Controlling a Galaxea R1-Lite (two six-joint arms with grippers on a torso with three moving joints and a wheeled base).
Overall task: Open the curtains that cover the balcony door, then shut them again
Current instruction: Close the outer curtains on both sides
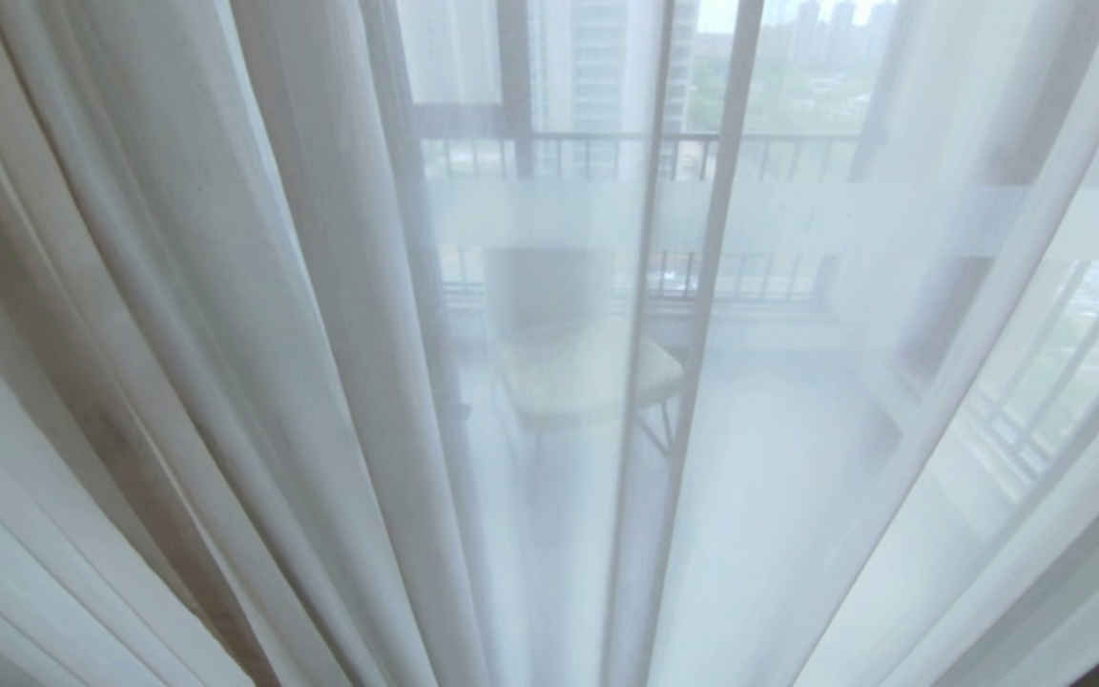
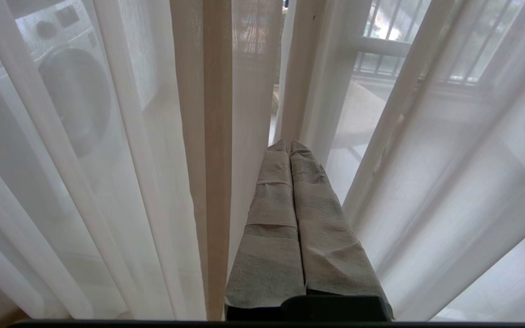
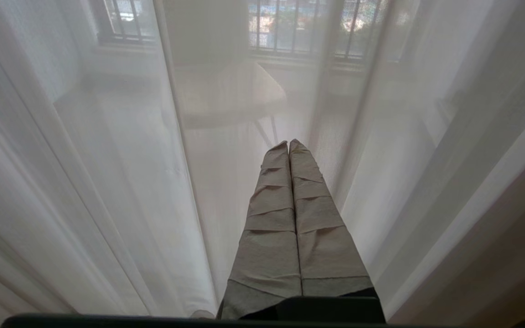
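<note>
The white sheer curtains [image 1: 321, 315] hang drawn across the whole head view, with a darker beige fold at the left. Through them shows the black-framed balcony door [image 1: 731, 191] with its frosted white band. Neither arm appears in the head view. My left gripper [image 2: 289, 145] is shut, its tape-wrapped fingers pressed together and empty, pointing at the curtains [image 2: 107, 191] next to a beige fold [image 2: 218, 159]. My right gripper [image 3: 288, 145] is likewise shut and empty, close in front of the sheer curtains [image 3: 107, 182].
Behind the sheer, on the balcony, stand a chair [image 1: 578, 372] and a railing [image 1: 626, 153]. A washing machine [image 2: 69, 86] shows through the fabric in the left wrist view. Towers rise beyond the glass.
</note>
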